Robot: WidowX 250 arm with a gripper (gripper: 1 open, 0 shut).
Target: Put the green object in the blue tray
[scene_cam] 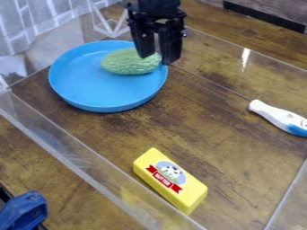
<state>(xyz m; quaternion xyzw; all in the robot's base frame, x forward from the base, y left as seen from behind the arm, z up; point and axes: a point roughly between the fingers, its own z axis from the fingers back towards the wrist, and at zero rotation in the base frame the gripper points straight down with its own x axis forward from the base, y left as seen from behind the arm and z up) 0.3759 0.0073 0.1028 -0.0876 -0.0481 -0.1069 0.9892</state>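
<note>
The green object (124,62), a pale knobbly lump, lies on the far side of the blue tray (74,92), a wide round dish at the upper left. My black gripper (159,57) points almost straight down over the tray's far right part. Its fingers come down on the right end of the green object and hide that end. The jaws are open at that end, and the lump rests low in the tray.
A yellow rectangular block (170,179) lies near the front of the wooden table. At the right edge lies a white and blue pen-like item (278,117). Clear plastic walls (72,148) fence the work area. A blue object (21,211) sits at the bottom left corner.
</note>
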